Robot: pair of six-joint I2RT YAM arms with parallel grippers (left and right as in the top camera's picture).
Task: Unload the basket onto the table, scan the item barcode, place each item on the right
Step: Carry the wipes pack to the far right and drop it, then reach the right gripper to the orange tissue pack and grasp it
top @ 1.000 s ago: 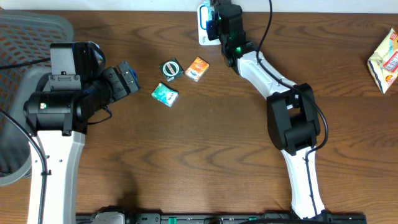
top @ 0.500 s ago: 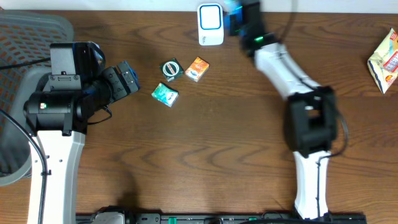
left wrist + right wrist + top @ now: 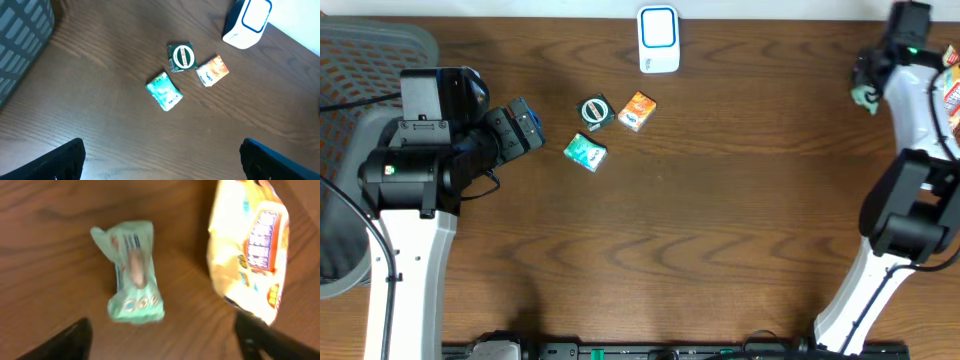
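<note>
The white barcode scanner [image 3: 658, 38] with a blue-ringed face stands at the table's back middle, also in the left wrist view [image 3: 247, 22]. My right gripper [image 3: 870, 75] [image 3: 162, 326] is open at the far right. A mint-green packet [image 3: 134, 275] [image 3: 865, 96] lies on the wood just ahead of its fingers, touching neither. A dark green round-label packet [image 3: 594, 110] [image 3: 181, 57], an orange packet [image 3: 637, 110] [image 3: 212, 71] and a teal packet [image 3: 585, 151] [image 3: 164, 91] lie near the scanner. My left gripper [image 3: 525, 125] [image 3: 162, 152] is open and holds nothing, left of those three.
A yellow snack bag [image 3: 252, 255] [image 3: 951, 95] lies right beside the mint packet at the table's right edge. A grey mesh basket [image 3: 370, 50] [image 3: 22, 45] stands at the far left.
My right arm swung from the scanner to the far right of the table. Its jaws went from shut to open, and the mint-green packet now lies free on the wood.
</note>
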